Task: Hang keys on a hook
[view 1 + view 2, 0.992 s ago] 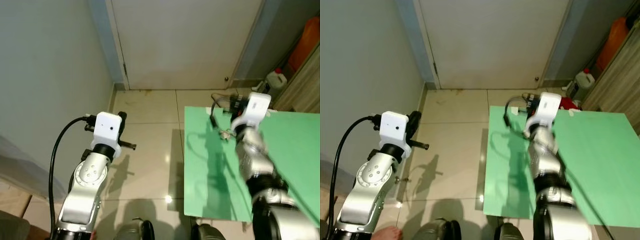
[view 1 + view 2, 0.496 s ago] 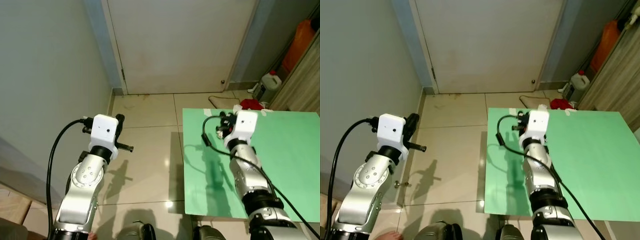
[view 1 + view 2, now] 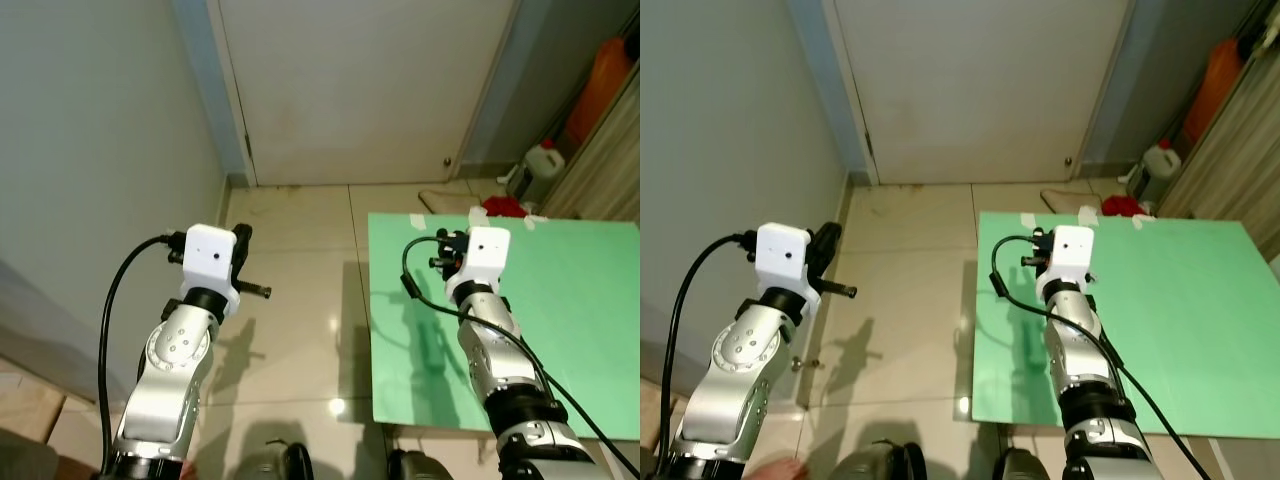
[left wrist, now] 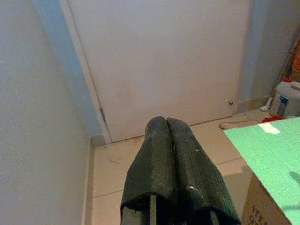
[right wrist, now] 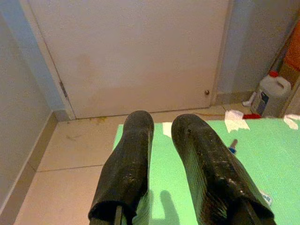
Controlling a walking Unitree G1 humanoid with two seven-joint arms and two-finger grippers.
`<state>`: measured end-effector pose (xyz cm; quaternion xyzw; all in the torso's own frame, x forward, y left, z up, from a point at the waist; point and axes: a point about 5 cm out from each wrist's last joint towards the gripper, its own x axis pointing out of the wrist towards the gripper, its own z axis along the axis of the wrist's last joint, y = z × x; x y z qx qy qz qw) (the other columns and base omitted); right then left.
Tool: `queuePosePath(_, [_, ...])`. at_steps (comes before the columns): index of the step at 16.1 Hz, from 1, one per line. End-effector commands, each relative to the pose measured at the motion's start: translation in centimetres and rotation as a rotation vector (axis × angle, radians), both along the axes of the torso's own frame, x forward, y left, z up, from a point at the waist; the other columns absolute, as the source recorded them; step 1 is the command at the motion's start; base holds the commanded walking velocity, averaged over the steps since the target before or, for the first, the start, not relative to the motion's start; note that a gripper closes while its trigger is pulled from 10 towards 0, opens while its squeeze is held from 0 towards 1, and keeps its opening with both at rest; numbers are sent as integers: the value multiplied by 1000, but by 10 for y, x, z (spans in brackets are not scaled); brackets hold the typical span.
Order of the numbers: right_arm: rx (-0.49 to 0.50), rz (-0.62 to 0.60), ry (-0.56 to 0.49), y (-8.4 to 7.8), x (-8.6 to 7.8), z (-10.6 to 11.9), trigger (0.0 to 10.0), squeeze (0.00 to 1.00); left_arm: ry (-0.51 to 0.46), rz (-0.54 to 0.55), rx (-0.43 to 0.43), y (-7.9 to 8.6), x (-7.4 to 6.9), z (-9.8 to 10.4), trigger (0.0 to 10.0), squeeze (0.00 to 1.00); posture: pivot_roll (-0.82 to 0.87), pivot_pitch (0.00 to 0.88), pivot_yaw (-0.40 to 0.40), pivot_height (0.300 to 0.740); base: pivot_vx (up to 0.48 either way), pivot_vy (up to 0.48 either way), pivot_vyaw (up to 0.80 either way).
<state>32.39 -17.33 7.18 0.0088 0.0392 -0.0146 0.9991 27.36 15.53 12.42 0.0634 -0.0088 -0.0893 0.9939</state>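
Our right hand [image 5: 161, 123] hangs over the green worktop [image 3: 580, 300], near its far left corner. Its two fingers stand a narrow way apart with nothing between them. Our left hand [image 4: 167, 123] is held out over the floor tiles off the worktop's left edge, aimed at the white door [image 3: 350, 80], its fingers pressed together on nothing.

We cannot pick out the keys with any certainty. The best candidate is a small slender thing [image 5: 232, 144] lying flat on the worktop close to the far edge, just beside a scrap of white tape [image 5: 233, 120]. It is too small for us to tell whether it is a key or something else.

The main risk, as we judge it, is reaching for the wrong thing, or closing on bare worktop, because the target is so poorly resolved. A thin, flat piece of metal could also slide away under the fingertips or be pushed off the far edge onto the floor. We cannot tell where the hook is either, so carrying anything off now could mean wandering with a loose grip.

If that slender thing is the key, its long axis seems to run from the far edge towards the near edge, a little slanted, with a reddish end towards the far edge and a bluish end nearer us.
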Motion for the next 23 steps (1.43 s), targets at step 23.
queuePosePath(23, [1,-38,63,-17,-15,-15,10000,0,-12,-82,12,2,-1,1,10000,0,-80,34,93,740,0,262,-426])
